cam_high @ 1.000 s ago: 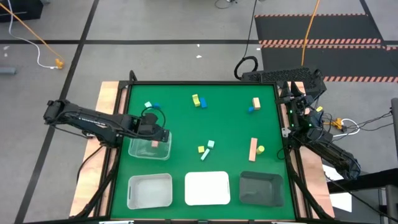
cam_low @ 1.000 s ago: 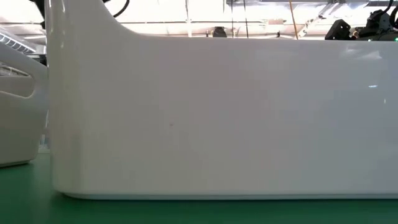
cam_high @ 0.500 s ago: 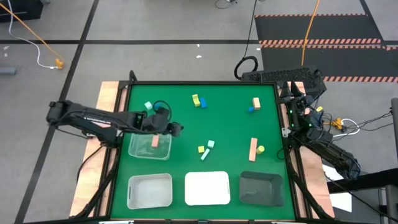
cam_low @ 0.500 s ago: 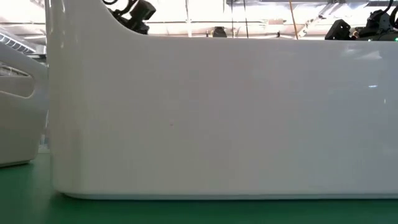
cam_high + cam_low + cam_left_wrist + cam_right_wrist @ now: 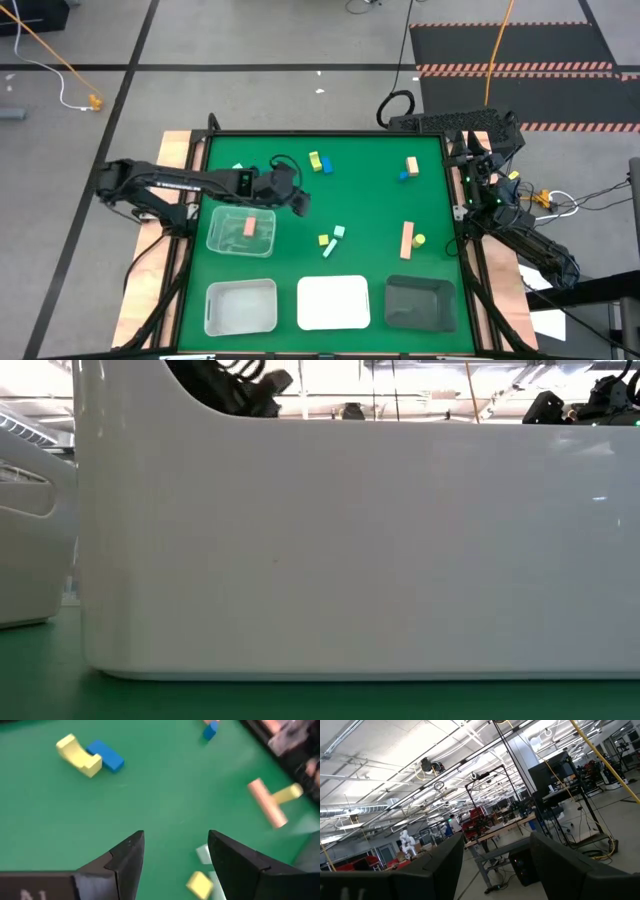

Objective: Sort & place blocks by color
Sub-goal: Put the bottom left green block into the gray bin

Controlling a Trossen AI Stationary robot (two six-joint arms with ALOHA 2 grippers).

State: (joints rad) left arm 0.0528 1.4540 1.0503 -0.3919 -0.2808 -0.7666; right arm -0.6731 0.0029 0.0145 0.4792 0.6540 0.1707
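My left gripper (image 5: 298, 203) (image 5: 175, 850) is open and empty above the green mat, just right of the clear tray (image 5: 215, 240), which holds a salmon-pink block (image 5: 248, 228). Beyond its fingers lie a yellow block (image 5: 77, 755) touching a blue block (image 5: 105, 756), a pink bar (image 5: 267, 802) beside a yellow piece (image 5: 287, 794), and a yellow block (image 5: 200, 884) by a mint one (image 5: 204, 854). A pink and blue pair (image 5: 410, 168) lies at the far right. A mint block (image 5: 238, 168) shows by the arm. My right gripper (image 5: 492, 855) is open, parked at the table's right edge.
Three trays stand along the near edge: a clear-white one (image 5: 215, 320), a white one (image 5: 334, 318) and a dark one (image 5: 395, 318). The white tray's wall (image 5: 350, 550) fills the low view. The right arm (image 5: 500, 210) lies outside the mat's right edge.
My left gripper has gone from above the clear tray toward the table's right edge and a little toward the far edge. The pink block has stayed in the clear tray.
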